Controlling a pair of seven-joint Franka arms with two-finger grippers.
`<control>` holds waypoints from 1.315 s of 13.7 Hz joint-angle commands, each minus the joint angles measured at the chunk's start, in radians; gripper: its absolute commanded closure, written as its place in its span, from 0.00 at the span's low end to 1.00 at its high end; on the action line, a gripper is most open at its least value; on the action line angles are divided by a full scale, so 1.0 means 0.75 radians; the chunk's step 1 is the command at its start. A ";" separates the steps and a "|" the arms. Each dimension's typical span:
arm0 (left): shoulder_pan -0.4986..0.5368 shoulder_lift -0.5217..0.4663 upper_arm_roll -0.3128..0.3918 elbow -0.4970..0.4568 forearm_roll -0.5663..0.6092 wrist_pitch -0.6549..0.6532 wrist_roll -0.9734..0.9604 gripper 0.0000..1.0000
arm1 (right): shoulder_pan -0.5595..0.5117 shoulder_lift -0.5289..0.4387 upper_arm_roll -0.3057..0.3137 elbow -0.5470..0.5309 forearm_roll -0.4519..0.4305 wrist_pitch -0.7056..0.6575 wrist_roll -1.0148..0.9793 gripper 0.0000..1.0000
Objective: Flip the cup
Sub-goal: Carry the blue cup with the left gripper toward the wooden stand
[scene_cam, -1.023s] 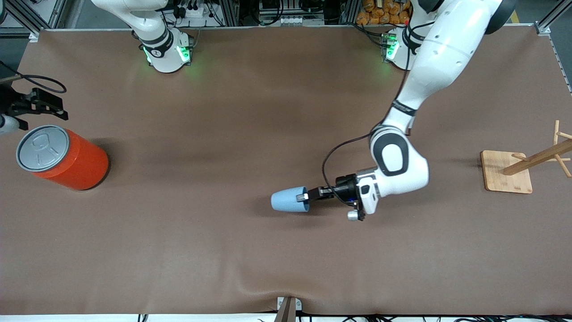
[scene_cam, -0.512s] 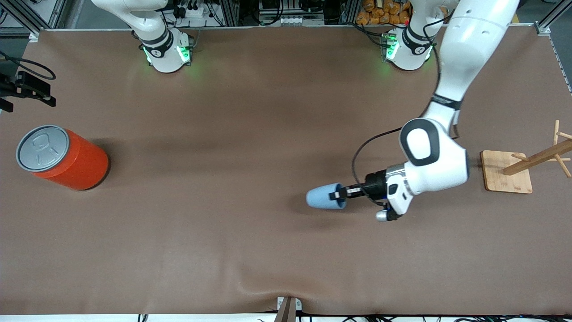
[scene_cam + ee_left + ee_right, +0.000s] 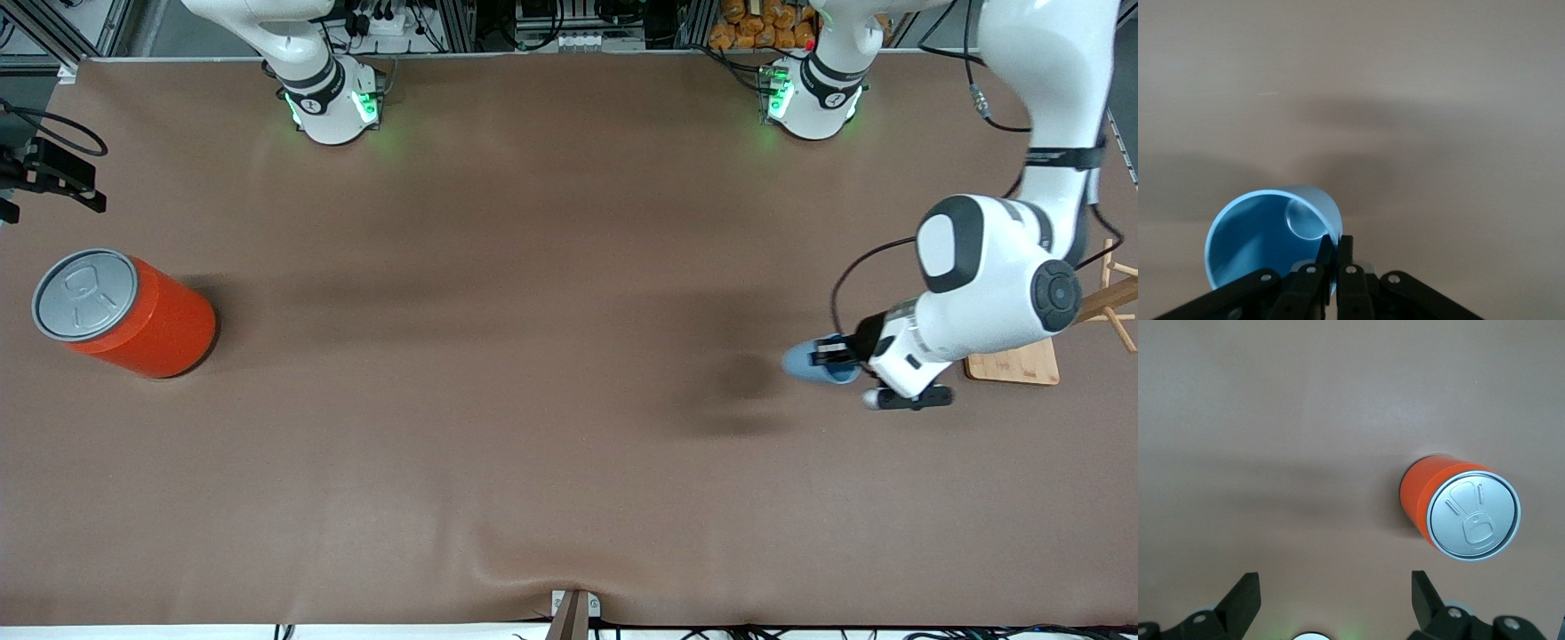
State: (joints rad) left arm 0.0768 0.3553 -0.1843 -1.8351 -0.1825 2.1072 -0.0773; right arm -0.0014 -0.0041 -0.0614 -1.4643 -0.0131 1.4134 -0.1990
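The cup (image 3: 811, 364) was seen as a small, plain, light-blue tumbler with a matte surface and no handle, tapering toward a narrower closed base. It was held clear of the brown table (image 3: 533, 356), lying roughly on its side, over the left arm's end and just beside the wooden stand (image 3: 1013, 360). In the left wrist view, its open mouth (image 3: 1265, 233) was turned toward the camera, and a pale round patch was visible deep inside.

The left gripper (image 3: 836, 356) was clamped on the cup's rim, one finger (image 3: 1327, 260) inside the wall and the other outside, with only the wall between them.

The right gripper (image 3: 53, 173) was parked at the right arm's end of the table, above the table's edge near the orange can (image 3: 133, 316). Its fingers (image 3: 1245, 597) were spread wide and held nothing. The can, with a grey lid (image 3: 1473, 516), stood upright well apart from the cup.
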 commanded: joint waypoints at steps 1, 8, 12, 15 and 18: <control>0.051 -0.046 -0.014 -0.126 0.096 0.094 -0.013 1.00 | -0.037 -0.025 0.006 -0.027 0.054 0.024 0.065 0.00; 0.037 -0.101 -0.016 -0.300 0.173 0.297 -0.071 1.00 | -0.076 -0.025 0.006 -0.021 0.071 0.003 0.150 0.00; 0.027 -0.048 -0.026 -0.288 0.264 0.332 -0.134 1.00 | -0.045 -0.025 0.025 -0.019 0.058 -0.025 0.347 0.00; 0.027 -0.026 -0.028 -0.280 0.262 0.332 -0.140 0.76 | -0.045 -0.025 0.025 -0.019 0.058 -0.046 0.329 0.00; 0.024 -0.022 -0.030 -0.251 0.262 0.320 -0.144 0.00 | -0.045 -0.025 0.023 -0.019 0.048 -0.044 0.327 0.00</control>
State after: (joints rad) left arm 0.0997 0.3397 -0.2033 -2.0389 -0.0122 2.3433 -0.1566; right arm -0.0330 -0.0041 -0.0464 -1.4645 0.0222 1.3858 0.0302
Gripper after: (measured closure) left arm 0.683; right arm 0.000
